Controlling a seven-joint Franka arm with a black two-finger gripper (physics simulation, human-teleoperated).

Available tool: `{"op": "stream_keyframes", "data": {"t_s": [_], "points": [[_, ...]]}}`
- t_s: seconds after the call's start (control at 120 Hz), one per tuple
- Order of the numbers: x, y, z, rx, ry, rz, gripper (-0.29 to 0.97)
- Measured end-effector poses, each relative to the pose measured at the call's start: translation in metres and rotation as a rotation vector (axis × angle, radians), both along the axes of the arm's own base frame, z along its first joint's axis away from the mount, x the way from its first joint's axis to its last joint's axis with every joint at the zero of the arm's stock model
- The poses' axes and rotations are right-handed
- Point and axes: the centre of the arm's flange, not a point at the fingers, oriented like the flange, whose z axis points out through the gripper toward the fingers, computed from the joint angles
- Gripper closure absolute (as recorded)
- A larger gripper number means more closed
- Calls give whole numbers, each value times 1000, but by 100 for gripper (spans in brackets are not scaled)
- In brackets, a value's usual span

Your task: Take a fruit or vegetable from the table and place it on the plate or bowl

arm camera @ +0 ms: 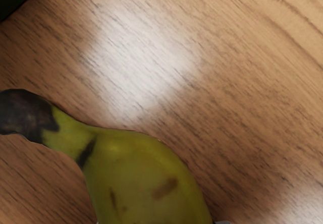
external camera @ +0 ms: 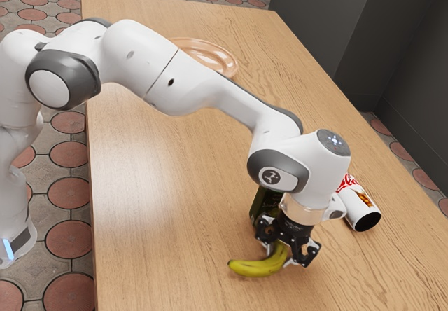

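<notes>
So here's the situation: the arm reaches across the wooden worktop (external camera: 175,185) from the exterior view's left and bends down near the front edge, with the claw (external camera: 287,249) pointing straight down onto the banana (external camera: 255,267). The banana is lying on the worktop, curved, with one end poking out toward the exterior view's left and the other end tucked up under the claw. Honestly I can't tell whether the claw is clamped on it or standing apart, since the hand's black body gets in the way. In the wrist view the banana (arm camera: 136,183) is right under the hand. It's greenish yellow with a few brown marks and a dark, blackened tip, and there's bare wood grain all around it. The plate (external camera: 213,53) is a clear pinkish one, well apart from the banana at the far side of the worktop, and it's partly hidden behind the arm's upper link. A white and red can (external camera: 358,207) lies on its side just beside the wrist, toward the exterior view's right, with its open dark end facing forward. There's also a dark olive thing (external camera: 262,202) right behind the claw, no idea what it is.
</notes>
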Motion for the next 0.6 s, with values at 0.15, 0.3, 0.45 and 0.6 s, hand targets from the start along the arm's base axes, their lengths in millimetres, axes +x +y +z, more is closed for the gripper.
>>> {"op": "stream_keyframes", "data": {"t_s": [0.15, 0.3, 0.45, 0.6], "points": [[-10, -24, 2, -26, -10, -52, 51], [-21, -68, 49, -89, -87, -140, 51], [-24, -78, 142, -138, -188, -175, 55], [-36, -60, 237, -166, -267, -173, 55]]}}
